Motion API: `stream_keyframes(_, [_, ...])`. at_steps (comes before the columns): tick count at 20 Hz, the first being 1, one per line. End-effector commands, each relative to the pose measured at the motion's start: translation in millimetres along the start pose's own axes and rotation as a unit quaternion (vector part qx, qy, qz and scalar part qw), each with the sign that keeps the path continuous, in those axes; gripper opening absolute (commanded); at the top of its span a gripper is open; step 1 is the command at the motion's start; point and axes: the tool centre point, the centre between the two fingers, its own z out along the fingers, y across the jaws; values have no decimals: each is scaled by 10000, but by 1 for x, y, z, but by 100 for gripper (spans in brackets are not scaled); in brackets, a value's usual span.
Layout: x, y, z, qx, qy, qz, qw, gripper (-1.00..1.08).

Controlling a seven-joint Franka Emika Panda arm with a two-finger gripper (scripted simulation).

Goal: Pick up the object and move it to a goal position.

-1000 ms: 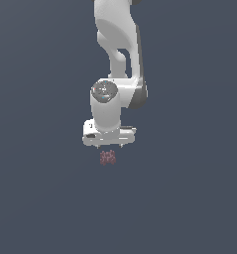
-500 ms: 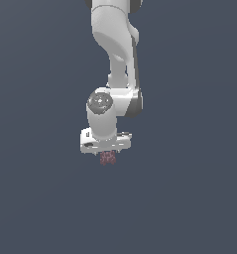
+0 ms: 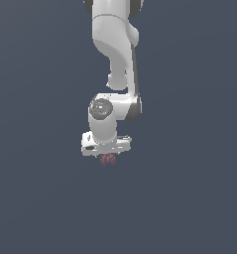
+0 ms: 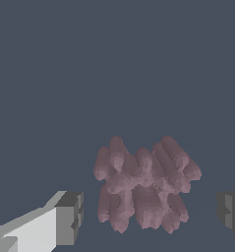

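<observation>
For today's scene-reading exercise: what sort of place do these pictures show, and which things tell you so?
Probably a bare simulated test scene: a featureless dark grey-blue floor, one white robot arm, and its gripper open around a blocky maroon clump.

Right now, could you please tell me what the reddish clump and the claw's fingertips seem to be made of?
The reddish-maroon clump looks matte and soft, perhaps rubbery or berry-like: it shows bundled rounded lobes with no gloss. The claw has flat grey fingertips that look like rubber or plastic pads on a smooth white shell. Being renders, neither is certain.
</observation>
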Motion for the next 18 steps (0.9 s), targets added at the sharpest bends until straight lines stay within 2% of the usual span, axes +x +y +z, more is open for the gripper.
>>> stream_keyframes(1, [-1,0,14,1,-4,-6,10000,100])
stream_keyframes(8, [1,0,28,1,-3,-10,10000,100])
stream_keyframes(9, [1,0,28,1,-3,-10,10000,-100])
stream_keyframes(18, [1,0,28,1,-3,-10,10000,-100])
